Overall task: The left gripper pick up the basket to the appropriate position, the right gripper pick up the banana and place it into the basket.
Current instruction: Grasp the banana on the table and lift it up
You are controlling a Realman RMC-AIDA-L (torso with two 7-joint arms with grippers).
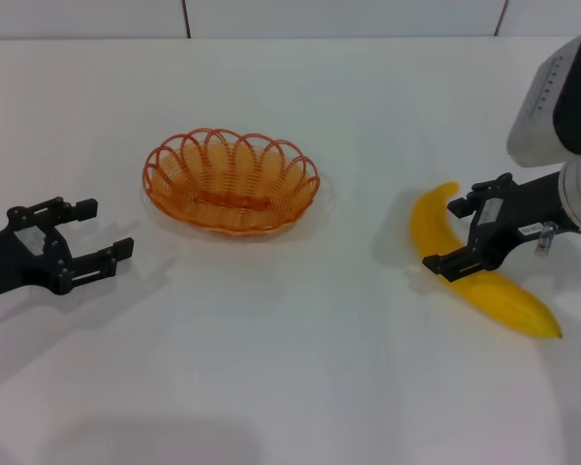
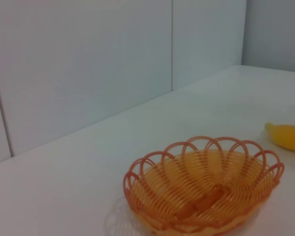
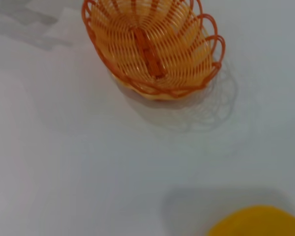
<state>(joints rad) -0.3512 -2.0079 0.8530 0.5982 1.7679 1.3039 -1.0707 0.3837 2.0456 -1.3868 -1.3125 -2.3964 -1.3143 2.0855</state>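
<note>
Basket (image 1: 230, 181) of orange wire sits upright on the white worktop (image 1: 290, 368), toward the far middle of it, with nothing inside. Its looped rim runs all the way round, and a flat orange strip shows along the bottom. In the left wrist view the basket (image 2: 202, 189) fills the lower part of the picture, with a pale panelled wall (image 2: 88, 69) behind the worktop edge and one end of the banana (image 2: 287, 136) showing beyond it. In the right wrist view the basket (image 3: 152, 46) lies farther off, and a patch of the banana's yellow skin (image 3: 258, 223) shows close to the camera.

The banana (image 1: 479, 266) lies flat on the worktop on the robot's right side, well apart from the basket, its curved length running from a blunt end nearer the basket to a pointed dark tip (image 1: 558, 335) nearer the robot.

The right end effector (image 1: 464, 235) is at the banana's middle, its two black fingers spread apart with one on each side of the fruit; they straddle it, but whether they touch it cannot be told. Behind it are the silver-grey wrist and a pale arm housing.

The left end effector (image 1: 97, 232) is low over the worktop on the robot's left, near the basket but apart from it, its fingers spread wide and pointing toward the basket, holding nothing.
</note>
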